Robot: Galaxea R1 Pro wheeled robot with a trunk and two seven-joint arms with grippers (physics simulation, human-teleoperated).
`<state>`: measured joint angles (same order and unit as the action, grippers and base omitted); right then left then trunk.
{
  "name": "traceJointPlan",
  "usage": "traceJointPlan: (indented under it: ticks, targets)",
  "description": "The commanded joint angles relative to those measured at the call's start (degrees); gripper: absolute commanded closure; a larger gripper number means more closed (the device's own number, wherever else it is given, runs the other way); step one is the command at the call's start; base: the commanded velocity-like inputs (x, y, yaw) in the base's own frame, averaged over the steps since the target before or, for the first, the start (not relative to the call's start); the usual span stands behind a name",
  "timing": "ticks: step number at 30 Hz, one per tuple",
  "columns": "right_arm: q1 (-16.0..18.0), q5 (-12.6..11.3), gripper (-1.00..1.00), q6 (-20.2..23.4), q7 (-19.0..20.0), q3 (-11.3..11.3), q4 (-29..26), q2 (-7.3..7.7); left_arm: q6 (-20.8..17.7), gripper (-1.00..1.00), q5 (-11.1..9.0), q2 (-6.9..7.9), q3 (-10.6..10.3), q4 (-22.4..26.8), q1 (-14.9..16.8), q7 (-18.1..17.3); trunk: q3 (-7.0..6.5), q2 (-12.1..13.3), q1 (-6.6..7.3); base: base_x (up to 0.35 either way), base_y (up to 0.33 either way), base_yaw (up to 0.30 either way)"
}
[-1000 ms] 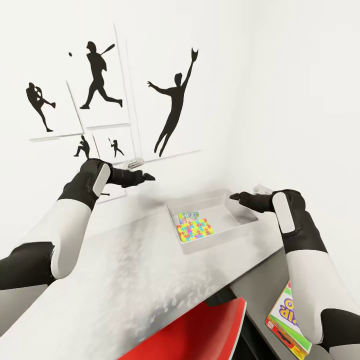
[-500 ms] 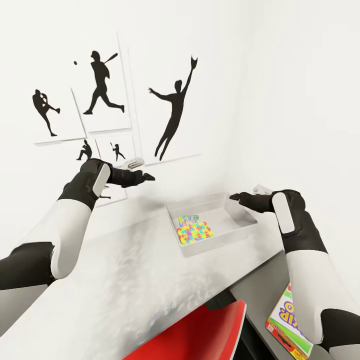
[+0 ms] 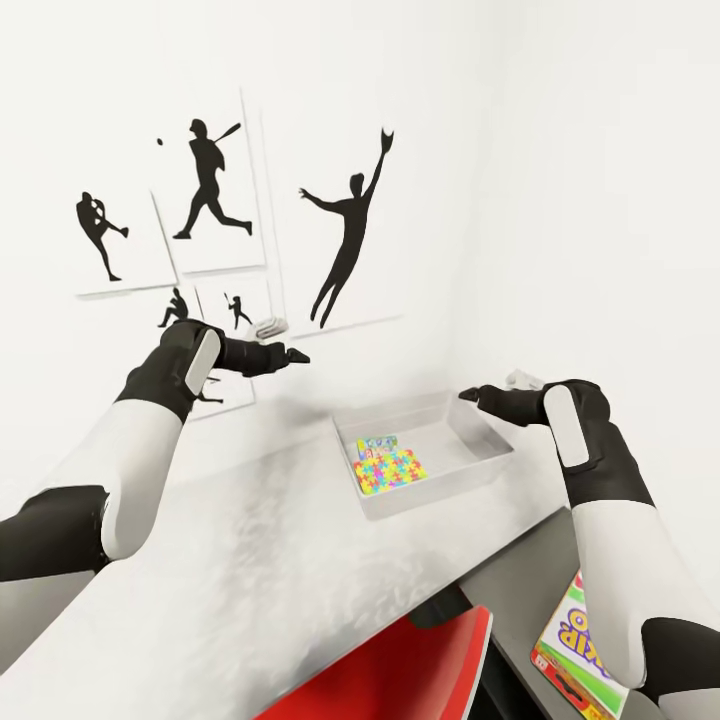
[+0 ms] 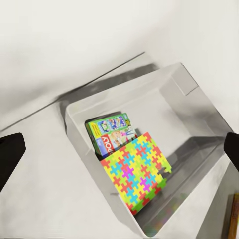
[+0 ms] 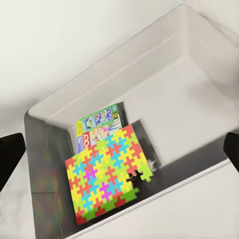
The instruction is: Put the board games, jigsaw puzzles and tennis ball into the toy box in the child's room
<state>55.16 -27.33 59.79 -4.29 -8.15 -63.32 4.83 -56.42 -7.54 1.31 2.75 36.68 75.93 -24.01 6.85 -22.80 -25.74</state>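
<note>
View shifted; toy box [image 3: 480, 462] between jaws.

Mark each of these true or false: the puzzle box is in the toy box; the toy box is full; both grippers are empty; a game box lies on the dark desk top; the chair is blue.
1. The puzzle box is in the toy box. True.
2. The toy box is full. False: much of its floor is bare.
3. The left gripper and right gripper are empty. True.
4. A game box lies on the dark desk top. True.
5. The chair is blue. False: it is red.
</note>
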Motion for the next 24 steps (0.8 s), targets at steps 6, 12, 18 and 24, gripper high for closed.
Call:
traceJointPlan:
  ticks: [6,12,18,24]
  targets:
    - [0.05,-0.53,-1.0,0.21,-0.45,-0.03,0.04,0.0,-1.46,-1.0,-0.33,-0.21,-0.29,-0.18,-0.53,0.03,-0.44,-0.12,-0.04,0.0,0.0,0.0]
    - [0.04,-0.53,-1.0,0.21,-0.45,-0.03,0.27,0.0,-2.2,-1.0,-0.27,-0.37,-3.15,-0.44,-2.85,-2.38,-1.02,-0.12,-0.04,0.0,0.0,0.0]
    - [0.05,-0.53,-1.0,0.21,-0.45,-0.06,0.66,0.0,-2.08,-1.0,-0.07,0.12,-11.77,-0.37,-3.32,-14.17,-1.59,-0.12,-0.04,0.0,0.0,0.0]
    - [0.07,-0.53,-1.0,0.21,-0.45,-0.11,0.95,0.0,-1.67,-1.0,0.28,0.59,-18.86,-0.3,-3.43,-23.88,-2.16,-0.12,-0.04,0.0,0.0,0.0]
